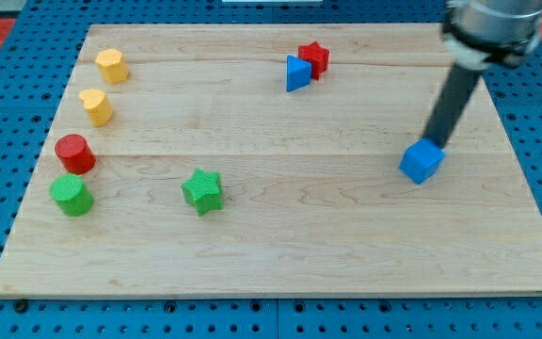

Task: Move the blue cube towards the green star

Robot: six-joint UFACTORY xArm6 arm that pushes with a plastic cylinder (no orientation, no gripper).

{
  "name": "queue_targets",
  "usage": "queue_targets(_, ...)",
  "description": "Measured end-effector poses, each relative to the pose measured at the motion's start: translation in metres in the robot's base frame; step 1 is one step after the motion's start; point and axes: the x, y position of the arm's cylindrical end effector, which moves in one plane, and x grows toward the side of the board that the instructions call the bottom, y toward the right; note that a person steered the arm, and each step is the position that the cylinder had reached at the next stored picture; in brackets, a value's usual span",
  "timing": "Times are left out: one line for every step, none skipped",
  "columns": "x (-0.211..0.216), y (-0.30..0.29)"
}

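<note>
At the view's right, my tip touching blue cube — green star well apart

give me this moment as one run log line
phase: pushing | my tip: touching blue cube at its upper right | target: green star, far toward the view's left | path between: no blocks

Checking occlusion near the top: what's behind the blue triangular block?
A red star block sits directly behind the blue triangular block, toward the view's top right, apparently touching. Its lower-left part is covered; the rest shows. My tip is far off, by the blue cube.
</note>
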Motion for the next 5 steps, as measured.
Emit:
queue_targets(0.008, -0.034)
queue_targets(-0.015, 0.005)
queue_targets(0.020, 0.078)
queue_targets(0.053, 0.040)
queue_targets(0.057, -0.017)
